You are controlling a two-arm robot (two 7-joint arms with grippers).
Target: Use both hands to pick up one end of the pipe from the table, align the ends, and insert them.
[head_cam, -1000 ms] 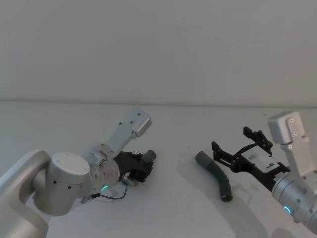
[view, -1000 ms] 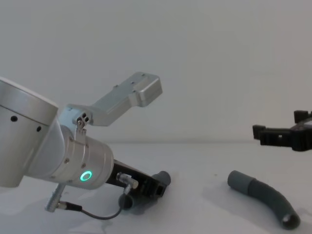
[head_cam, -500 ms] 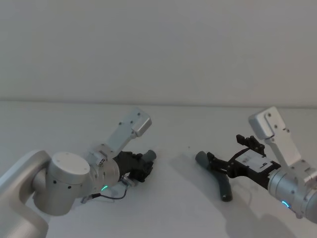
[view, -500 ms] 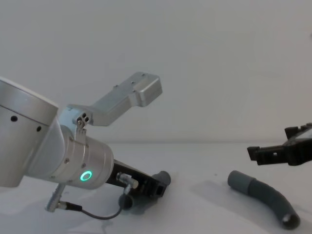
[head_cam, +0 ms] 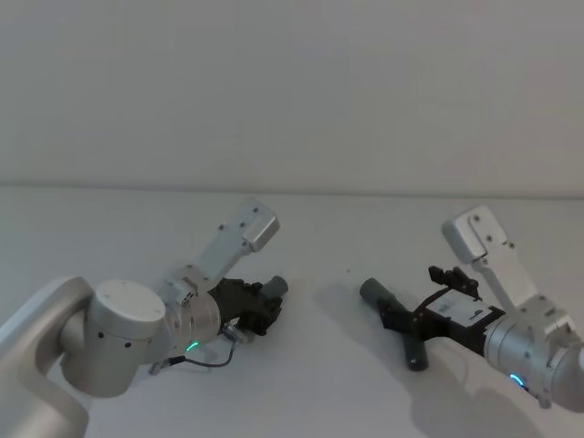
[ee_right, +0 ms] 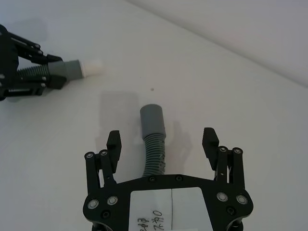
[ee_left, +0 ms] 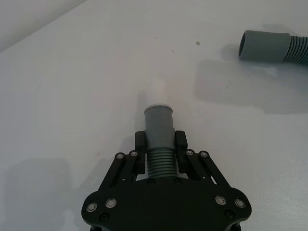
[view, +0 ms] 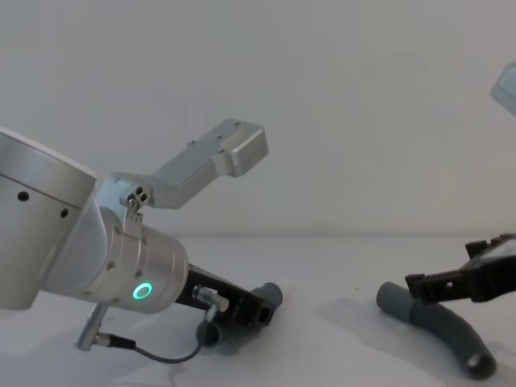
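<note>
**Dropping over the second pipe piece, right tool lines up its grasp**

At left, the left tool [ee_left: 160, 142] stays clamped on the ribbed neck of the left pipe piece [ee_left: 159, 122]. It holds the piece low at the bench [head_cam: 328, 392], with the pale tip [ee_right: 94, 66] pointing toward the right. Nothing on that side has moved in the past second.

At right, the right tool [ee_right: 161, 138] hung higher and farther out a second ago. It has since swung in and down. Its jaws now stand wide on either side of the right pipe piece [ee_right: 156, 159], just behind the socket collar [ee_right: 152, 120], and do not touch it. That piece lies on the bench, well apart from its mate, with the socket turned toward the left tool.

The approach looks all but complete. Closing on the ribbed body seems the likely next step before both pieces can be raised, lined up and pushed together.
</note>
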